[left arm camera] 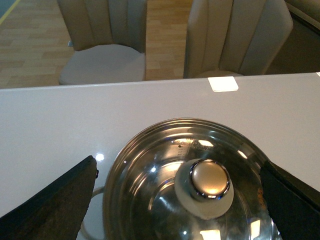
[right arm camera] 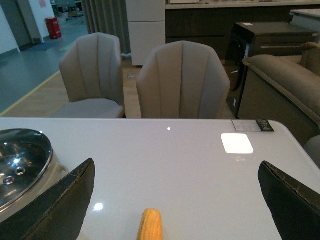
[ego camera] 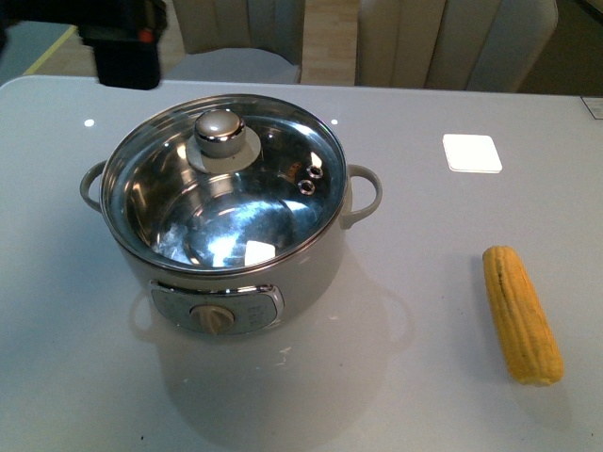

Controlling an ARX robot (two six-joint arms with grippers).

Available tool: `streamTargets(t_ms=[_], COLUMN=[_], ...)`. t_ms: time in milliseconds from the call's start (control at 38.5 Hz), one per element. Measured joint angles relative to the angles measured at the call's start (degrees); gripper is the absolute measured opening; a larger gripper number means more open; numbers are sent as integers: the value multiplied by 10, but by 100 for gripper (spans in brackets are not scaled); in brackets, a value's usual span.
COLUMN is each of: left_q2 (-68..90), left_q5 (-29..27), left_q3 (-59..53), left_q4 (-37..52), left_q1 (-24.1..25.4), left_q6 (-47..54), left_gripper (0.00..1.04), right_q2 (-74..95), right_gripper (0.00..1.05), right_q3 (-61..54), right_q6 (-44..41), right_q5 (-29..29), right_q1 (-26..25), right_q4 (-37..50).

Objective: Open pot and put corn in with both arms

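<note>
Your left tool [left arm camera: 177,167] is wide open up and to the left of the pot [ego camera: 247,268]. The knob [left arm camera: 209,178] of the lid [ego camera: 188,202] is seen between its sides. Your right tool [right arm camera: 175,167], open too, is nearer the corn [ego camera: 521,314]. The corn lies on the bench [ego camera: 424,395] right of the pot, end-on to that tool.

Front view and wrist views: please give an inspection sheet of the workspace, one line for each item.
Surface: glossy white table.
Job's things: pot, glass lid closed on it; corn lying on the table to its right, apart.
Clutter: white square pad farther back.
Grippers: left gripper open, up and to the left of the lid knob; right gripper open over the table, corn ahead.
Cables: nothing seen.
Surroundings: beige chairs behind the table.
</note>
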Motion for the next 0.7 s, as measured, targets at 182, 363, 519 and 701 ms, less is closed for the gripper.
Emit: streamTargets(t_ms=[182, 363, 519, 701], left_q2=[110, 188, 234, 266], left_q5=[-2, -2, -2, -3], left_q3=[51, 84, 109, 129], left_q4=[29, 36, 31, 28], left_q1=[-28, -35, -35, -38], left_q6=[3, 2, -1, -18], left_gripper=[98, 98, 98, 98], right_q2=[0, 0, 0, 0], right_gripper=[96, 96, 96, 96], right_q3=[0, 0, 0, 0], right_q6=[0, 0, 0, 0], right_q5=[0, 0, 0, 0], right_q1=[0, 0, 0, 0], right_q4=[0, 0, 0, 0])
